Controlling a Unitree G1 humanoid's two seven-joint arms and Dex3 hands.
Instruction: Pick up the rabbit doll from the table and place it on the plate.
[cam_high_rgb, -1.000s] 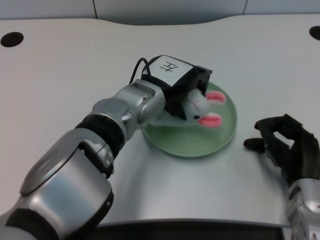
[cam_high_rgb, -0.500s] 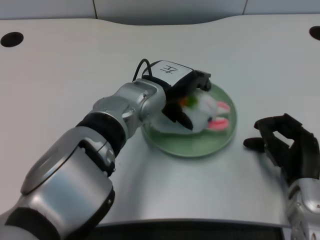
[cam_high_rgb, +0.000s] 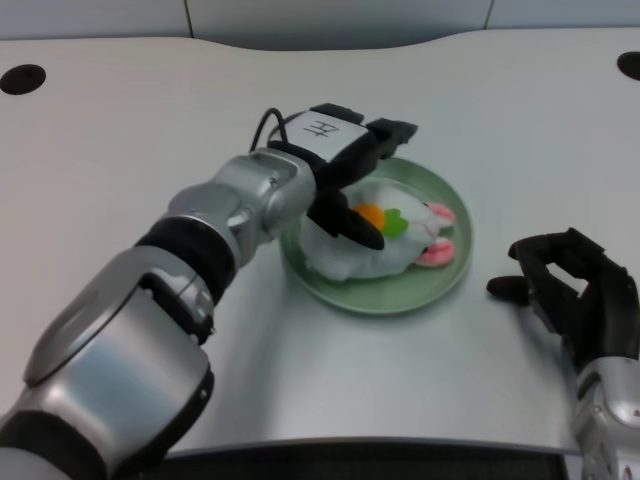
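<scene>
The white rabbit doll (cam_high_rgb: 385, 240) with pink ears and an orange carrot on its front lies flat, carrot up, on the green plate (cam_high_rgb: 400, 292), ears toward the right rim. My left hand (cam_high_rgb: 345, 165) hovers over the doll's left part with its fingers spread apart. One finger reaches down in front of the doll near the carrot, and I cannot tell whether it touches. Nothing is gripped in the hand.
My right hand (cam_high_rgb: 570, 290) rests idle on the white table (cam_high_rgb: 120, 150) at the right, close to the plate's rim. Dark round holes sit at the table's far left (cam_high_rgb: 23, 78) and far right corners.
The left hand has let go of the doll, opened its fingers and drawn back to the left and up. The doll has settled lower on the plate.
</scene>
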